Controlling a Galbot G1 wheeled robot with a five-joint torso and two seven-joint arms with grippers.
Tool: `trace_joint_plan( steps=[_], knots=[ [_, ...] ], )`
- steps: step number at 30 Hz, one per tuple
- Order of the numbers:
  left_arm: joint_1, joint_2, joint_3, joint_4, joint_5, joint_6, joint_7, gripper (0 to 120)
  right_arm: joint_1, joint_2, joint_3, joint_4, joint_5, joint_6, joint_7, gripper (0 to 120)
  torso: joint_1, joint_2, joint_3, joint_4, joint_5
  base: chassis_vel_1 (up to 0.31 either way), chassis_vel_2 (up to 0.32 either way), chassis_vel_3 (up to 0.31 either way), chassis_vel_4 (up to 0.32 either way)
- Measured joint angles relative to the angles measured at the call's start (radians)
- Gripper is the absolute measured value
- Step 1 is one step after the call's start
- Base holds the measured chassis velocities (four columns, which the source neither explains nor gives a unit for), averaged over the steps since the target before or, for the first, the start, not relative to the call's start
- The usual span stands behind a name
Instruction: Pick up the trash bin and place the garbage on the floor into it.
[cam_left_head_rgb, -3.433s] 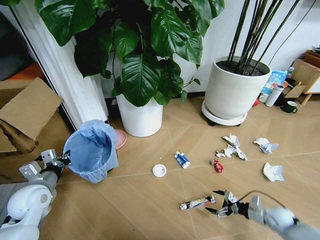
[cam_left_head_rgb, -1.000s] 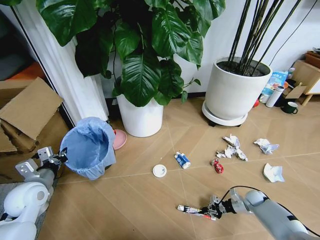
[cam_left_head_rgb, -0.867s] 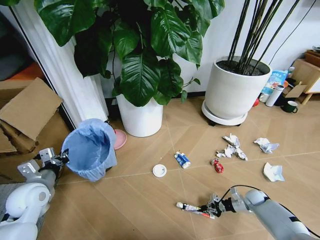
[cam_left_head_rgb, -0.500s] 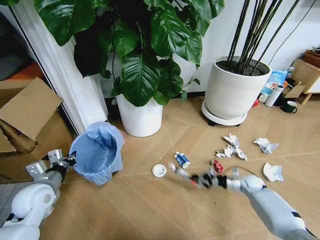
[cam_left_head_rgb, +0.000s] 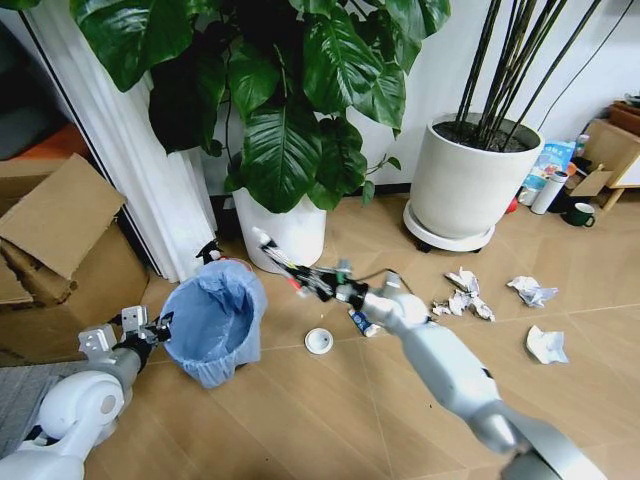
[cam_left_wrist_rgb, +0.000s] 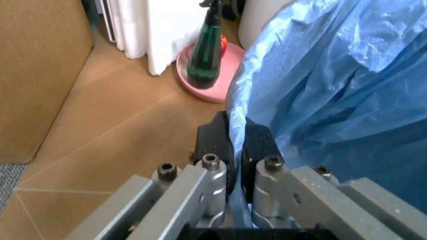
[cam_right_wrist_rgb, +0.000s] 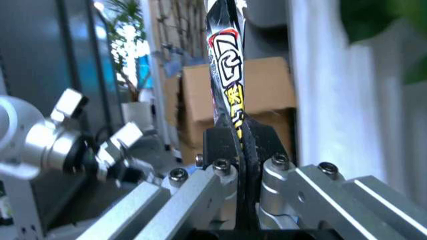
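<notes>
Just beyond your right gripper (cam_left_head_rgb: 318, 283), whose fingers pinch the flat tube (cam_left_head_rgb: 283, 263) lifted off the floor (cam_left_head_rgb: 300, 420), waits the trash bin (cam_left_head_rgb: 212, 322), rim clamped by the left gripper (cam_left_head_rgb: 152, 330).

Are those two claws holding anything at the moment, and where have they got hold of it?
Yes. The left gripper pinches the trash bin by its bag-lined rim. The right gripper clamps the flat tube near one end, in the air beside the bin.

Left gripper (cam_left_wrist_rgb: 231, 150) clamps trash bin (cam_left_wrist_rgb: 333, 90) liner rim; apparently green bottle (cam_left_wrist_rgb: 203, 55) on pink dish (cam_left_wrist_rgb: 200, 87).
</notes>
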Motion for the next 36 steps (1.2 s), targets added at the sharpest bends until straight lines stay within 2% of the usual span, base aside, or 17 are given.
trace_joint_plan(
  steps=[3,4,6,9,11,12,15,16,18,25,26,31,32,36],
  knots=[
    [-0.009,-0.003,0.005,0.005,0.000,0.000,0.000,0,0.029,0.036,-0.046,-0.032,0.008,0.010,0.002,0,0.000,0.000,0.000,-0.0001,-0.0002,0.000,0.000,0.000,0.000],
    [-0.019,-0.007,0.007,0.006,-0.001,0.002,0.000,0,0.065,0.097,-0.108,-0.083,0.012,0.021,0.004,0,0.000,0.000,0.000,-0.0002,0.0000,0.000,0.000,0.000,0.000],
    [-0.021,-0.007,0.007,0.007,-0.003,0.002,-0.001,0,0.078,0.128,-0.144,-0.108,0.012,0.028,0.016,0,0.000,0.000,0.000,0.0000,0.0000,0.000,0.000,0.000,0.000],
    [-0.022,-0.005,0.007,0.008,-0.007,0.003,-0.001,0,0.087,0.147,-0.173,-0.122,-0.004,0.025,0.028,0,0.000,0.000,0.000,0.0000,0.0000,0.000,0.000,0.000,0.000],
    [-0.022,-0.005,0.004,0.007,-0.011,0.004,-0.002,0,0.096,0.151,-0.194,-0.130,-0.013,0.013,0.030,8,0.000,0.000,0.000,0.0000,0.0000,0.000,0.000,0.000,0.000],
    [-0.022,-0.005,0.004,0.007,-0.011,0.004,-0.002,0,0.096,0.151,-0.194,-0.130,-0.013,0.013,0.030,8,0.000,0.000,0.000,0.0000,0.0000,0.000,0.000,0.000,0.000],
    [-0.019,-0.011,-0.001,0.003,-0.016,0.005,-0.002,0,0.118,0.121,-0.242,-0.132,-0.018,-0.005,0.030,23,0.000,0.000,0.000,-0.0004,-0.0001,0.000,0.000,0.000,0.000],
    [-0.019,-0.011,-0.001,0.003,-0.016,0.005,-0.002,0,0.118,0.121,-0.242,-0.132,-0.018,-0.005,0.030,23,0.000,0.000,0.000,-0.0004,-0.0001,0.000,0.000,0.000,0.000],
    [-0.019,-0.011,-0.006,0.002,-0.019,0.005,-0.002,0,0.122,0.105,-0.255,-0.123,-0.015,-0.008,0.030,32,0.000,0.000,0.000,-0.0006,0.0000,0.000,0.000,0.000,0.000],
    [-0.019,-0.004,-0.030,0.002,-0.028,0.007,-0.012,0,0.122,0.076,-0.231,-0.102,-0.005,-0.008,0.064,60,0.000,0.000,0.000,0.0002,0.0003,0.000,0.000,0.000,0.000],
    [-0.019,-0.004,-0.030,0.002,-0.028,0.007,-0.012,0,0.122,0.076,-0.231,-0.102,-0.005,-0.008,0.064,60,0.000,0.000,0.000,0.0002,0.0003,0.000,0.000,0.000,0.000],
    [-0.011,-0.004,-0.048,-0.002,-0.035,0.007,-0.015,0,0.059,-0.034,-0.191,-0.047,-0.012,-0.021,0.290,81,0.000,0.000,0.000,-0.0008,0.0004,0.000,0.000,0.000,0.000],
    [-0.011,-0.004,-0.048,-0.002,-0.035,0.007,-0.015,0,0.059,-0.034,-0.191,-0.047,-0.012,-0.021,0.290,81,0.000,0.000,0.000,-0.0008,0.0004,0.000,0.000,0.000,0.000],
    [-0.013,0.001,-0.057,0.001,-0.040,0.007,-0.014,0,0.000,-0.111,-0.182,-0.021,-0.020,-0.073,0.374,98,0.000,0.000,0.000,-0.0003,0.0007,0.000,0.000,0.000,0.000]
  ],
)
